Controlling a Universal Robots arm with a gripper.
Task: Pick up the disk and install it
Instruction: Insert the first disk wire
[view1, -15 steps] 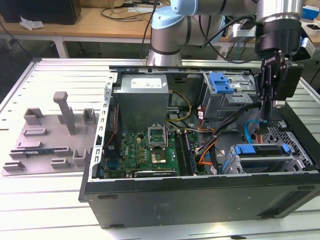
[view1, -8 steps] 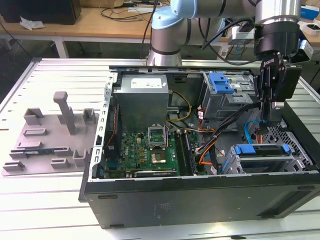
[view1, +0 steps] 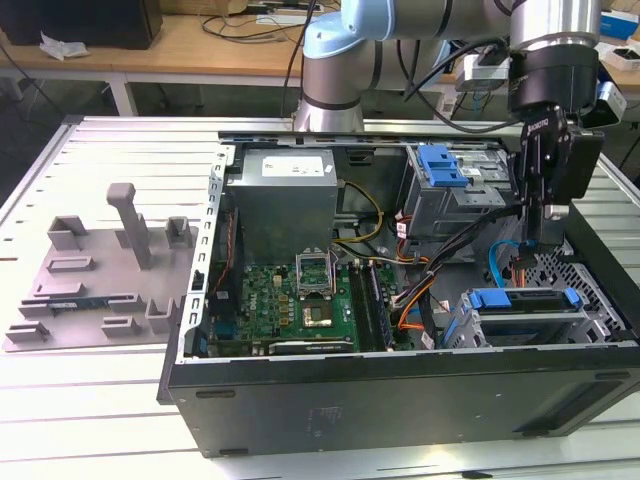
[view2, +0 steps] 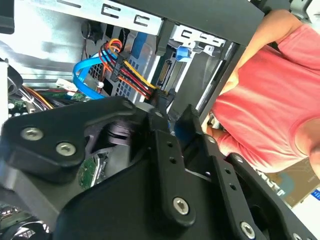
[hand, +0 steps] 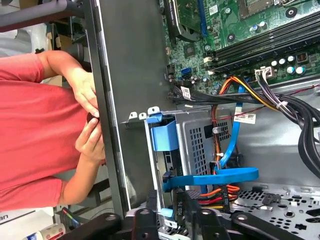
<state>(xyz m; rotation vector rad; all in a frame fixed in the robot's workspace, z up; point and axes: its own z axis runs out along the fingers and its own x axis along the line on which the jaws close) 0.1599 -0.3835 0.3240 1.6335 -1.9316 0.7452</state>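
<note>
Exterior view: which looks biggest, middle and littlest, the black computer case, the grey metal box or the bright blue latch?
1. black computer case
2. grey metal box
3. bright blue latch
The gaps are plain, so nearness changes nothing.

Pale slotted-metal worktop (view1: 120, 140) under even light, backed by a wooden bench (view1: 200, 48) on white legs (view1: 122, 95), strewn with loose cables (view1: 255, 25) and carrying a dark box (view1: 85, 20) toward the exterior view's left.
</note>
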